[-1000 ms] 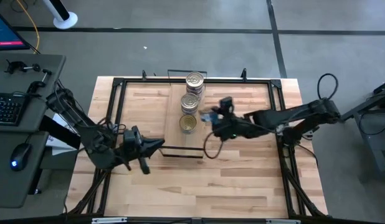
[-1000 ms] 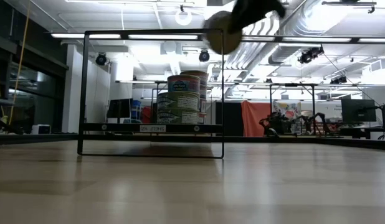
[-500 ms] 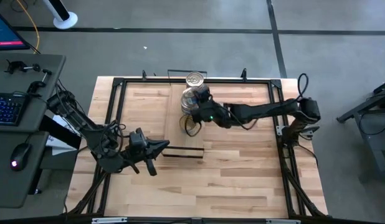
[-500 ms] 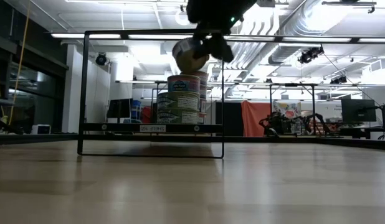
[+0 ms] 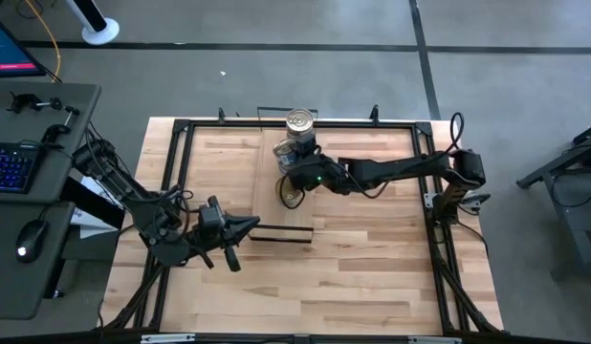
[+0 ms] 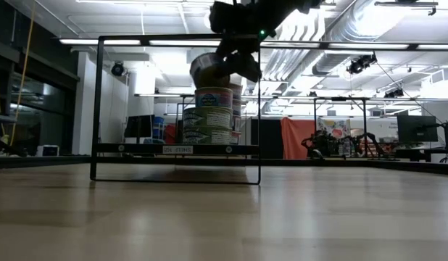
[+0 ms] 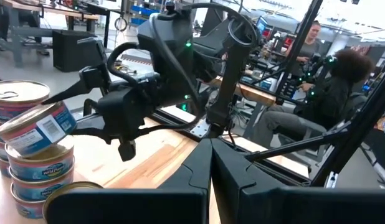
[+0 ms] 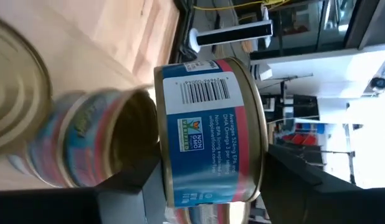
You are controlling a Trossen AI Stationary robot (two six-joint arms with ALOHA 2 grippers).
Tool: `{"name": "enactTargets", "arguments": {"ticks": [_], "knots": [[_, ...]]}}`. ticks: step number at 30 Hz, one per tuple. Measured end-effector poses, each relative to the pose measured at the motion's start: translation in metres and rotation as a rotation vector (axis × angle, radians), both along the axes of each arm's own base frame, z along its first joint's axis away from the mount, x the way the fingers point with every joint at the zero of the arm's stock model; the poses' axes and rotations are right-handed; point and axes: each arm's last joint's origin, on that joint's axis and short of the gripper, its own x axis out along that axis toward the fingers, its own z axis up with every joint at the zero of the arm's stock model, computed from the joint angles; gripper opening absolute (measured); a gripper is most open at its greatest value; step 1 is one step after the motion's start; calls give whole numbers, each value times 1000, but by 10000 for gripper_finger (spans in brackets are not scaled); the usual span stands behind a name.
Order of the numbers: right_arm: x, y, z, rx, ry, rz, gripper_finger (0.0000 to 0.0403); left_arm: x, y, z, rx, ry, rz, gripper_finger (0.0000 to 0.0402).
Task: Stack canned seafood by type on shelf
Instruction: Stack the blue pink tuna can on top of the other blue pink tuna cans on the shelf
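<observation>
The shelf is a narrow light-wood board with a thin black frame. On it stand stacks of flat round tins: a far stack, a middle stack and a near tin. My right gripper reaches in from the table's right and is part open around a blue-and-red labelled tin, held just above the middle stack. My left gripper hovers shut over the table near the shelf's near end, touching nothing. My right gripper pinches the tin between its two fingers, one on each flat end, as the right wrist view shows. It comes level from the table's right. The tin is lifted clear and tilted, just over the middle stack's top tin.
The black table frame runs round the butcher-block top. Bare wood lies near and right of the shelf. A desk with keyboard and mouse stands off the table's left. People sit in the room beyond.
My right gripper carried the tin from right of the shelf toward the table's left and down, until it hung over the middle stack. The tin stayed in its hold and now sits tilted just above the stack's top tin.
</observation>
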Motion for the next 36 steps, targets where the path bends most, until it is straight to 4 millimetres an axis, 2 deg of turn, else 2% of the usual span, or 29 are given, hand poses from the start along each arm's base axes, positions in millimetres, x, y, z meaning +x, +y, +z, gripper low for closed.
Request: {"name": "enactTargets", "arguments": {"ticks": [7,36], "knots": [[0,6,0,29,-50,-51,190,0,-1,-1,4,13,-31,0],[-1,-1,0,71,-82,-65,191,1,-2,-1,-3,18,-80,0]]}}
